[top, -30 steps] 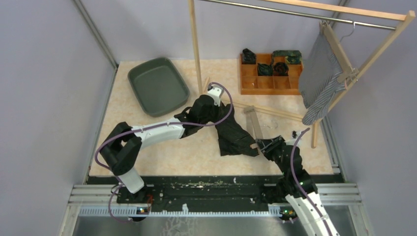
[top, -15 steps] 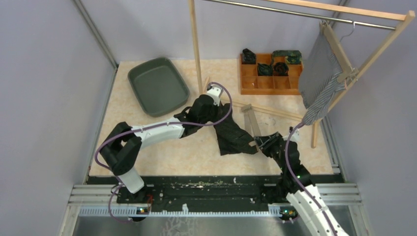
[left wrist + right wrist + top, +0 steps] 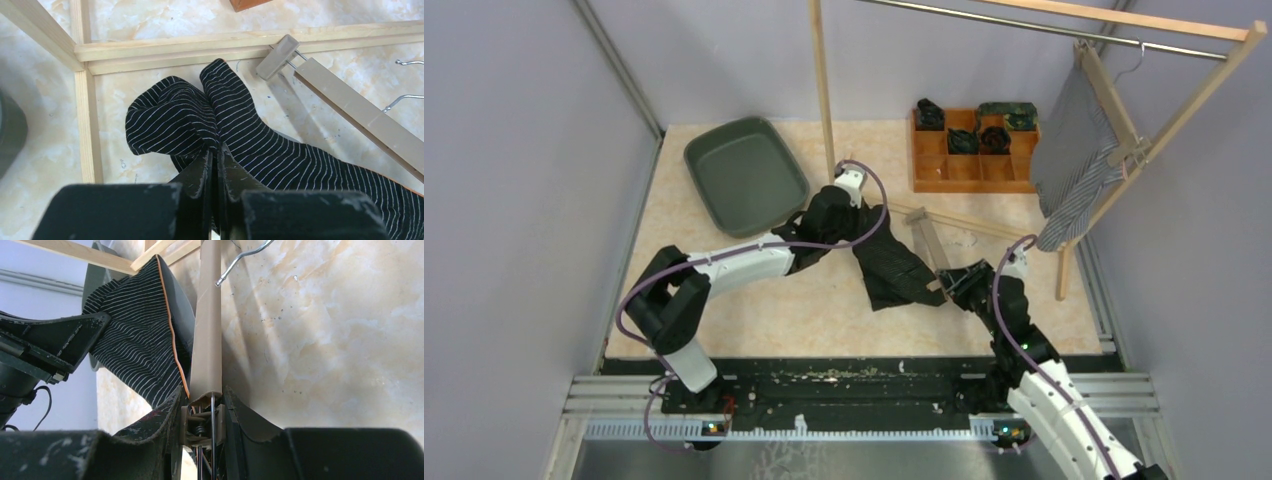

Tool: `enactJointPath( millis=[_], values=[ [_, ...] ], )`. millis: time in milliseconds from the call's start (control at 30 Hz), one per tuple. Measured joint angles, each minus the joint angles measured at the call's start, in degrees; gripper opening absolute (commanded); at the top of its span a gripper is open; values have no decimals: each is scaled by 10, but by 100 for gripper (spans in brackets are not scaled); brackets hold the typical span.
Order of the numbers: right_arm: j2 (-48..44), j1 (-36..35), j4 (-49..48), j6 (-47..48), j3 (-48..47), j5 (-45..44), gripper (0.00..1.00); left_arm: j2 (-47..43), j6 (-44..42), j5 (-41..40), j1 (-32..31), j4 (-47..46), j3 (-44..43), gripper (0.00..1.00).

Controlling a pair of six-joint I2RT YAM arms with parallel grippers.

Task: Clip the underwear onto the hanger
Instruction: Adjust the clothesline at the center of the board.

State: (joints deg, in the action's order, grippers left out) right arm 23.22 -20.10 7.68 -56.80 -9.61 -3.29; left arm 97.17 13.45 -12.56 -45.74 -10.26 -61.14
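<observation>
1. A green tray [image 3: 746,178] sits at the far left of the marbled table [image 3: 814,312]. A wooden divided box [image 3: 969,172] with folded dark garments in its back cells sits at the far right.
2. A wooden clothes rack [image 3: 822,90] stands over the table, and its floor rail [image 3: 200,44] runs just behind the work spot. A grey striped garment [image 3: 1069,165] hangs at its right end.
3. The underwear [image 3: 894,275], black with thin white stripes, lies mid-table. Its orange-trimmed hem is just beside the wooden hanger [image 3: 936,250], whose far clip is near the rail.
4. The left arm stretches far forward and rightward. The left gripper [image 3: 216,155] has its jaws pinched tight on a bunched fold of the underwear.
5. The right arm reaches forward and leftward, wrist low. The right gripper [image 3: 202,412] has its jaws narrow, clamped on the hanger's near clip [image 3: 202,424].
</observation>
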Motion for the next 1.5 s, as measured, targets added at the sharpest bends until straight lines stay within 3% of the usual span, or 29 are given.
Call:
enactJointPath(
  millis=[200,467,900,1267,1500],
  values=[
    [-14,0,-8,0,5,-1,8,7,9,1,11,3,1,9],
    [-134,0,44,-9,26,-15,8,16,25,22,11,4,17,9],
    [-221,0,74,-29,60,-20,8,15,28,45,12,0,23,10],
    [-209,0,80,-39,70,-20,8,14,33,47,12,-1,28,10],
    [-34,0,35,-17,12,-9,8,13,33,47,12,-1,31,10]
  ],
)
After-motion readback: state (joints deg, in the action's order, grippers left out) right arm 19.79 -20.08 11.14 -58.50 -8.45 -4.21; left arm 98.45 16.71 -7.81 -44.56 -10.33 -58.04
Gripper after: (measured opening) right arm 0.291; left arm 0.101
